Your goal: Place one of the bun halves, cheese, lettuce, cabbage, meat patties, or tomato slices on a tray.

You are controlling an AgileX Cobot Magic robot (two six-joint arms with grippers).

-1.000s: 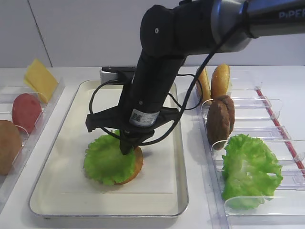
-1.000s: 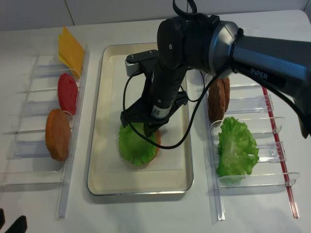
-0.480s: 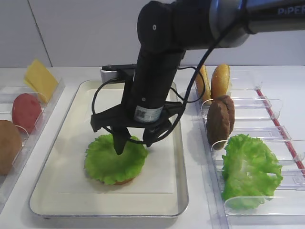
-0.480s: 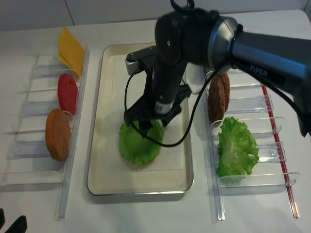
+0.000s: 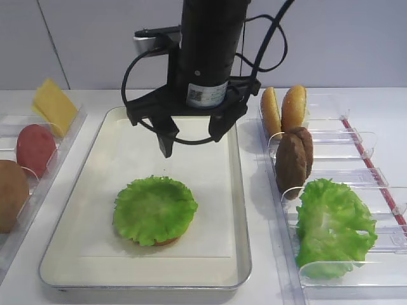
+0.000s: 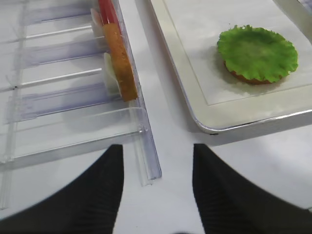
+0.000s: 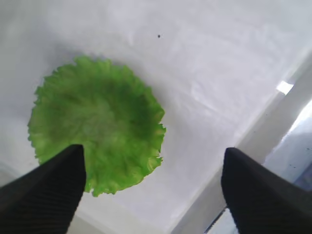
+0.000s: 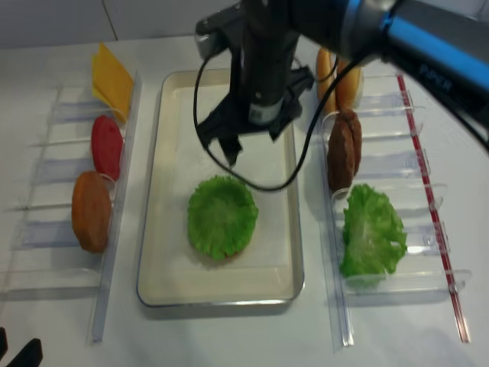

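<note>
A flat frilly lettuce [image 5: 154, 210] leaf lies on a bun half [image 5: 169, 241] in the near part of the cream tray [image 5: 127, 149]. My right gripper [image 5: 191, 135] hangs open well above the tray, behind the lettuce, with nothing between its fingers. In the right wrist view the lettuce [image 7: 95, 124] lies below the left finger, and the gripper [image 7: 153, 195] is wide open. My left gripper [image 6: 158, 190] is open and empty over the table, beside the end of the left rack, with the lettuce [image 6: 257, 52] and tray rim [image 6: 234, 124] at its upper right.
The left rack holds cheese [image 5: 54, 105], a tomato slice [image 5: 35, 149] and a bun half [image 5: 11, 194]. The right rack holds bun halves [image 5: 283, 109], meat patties [image 5: 292, 159] and ruffled cabbage [image 5: 334, 225]. Both racks have clear plastic dividers.
My right gripper opened and let go of the lettuce, which now lies flat on the bun half. The gripper then rose and moved back, away from it.
</note>
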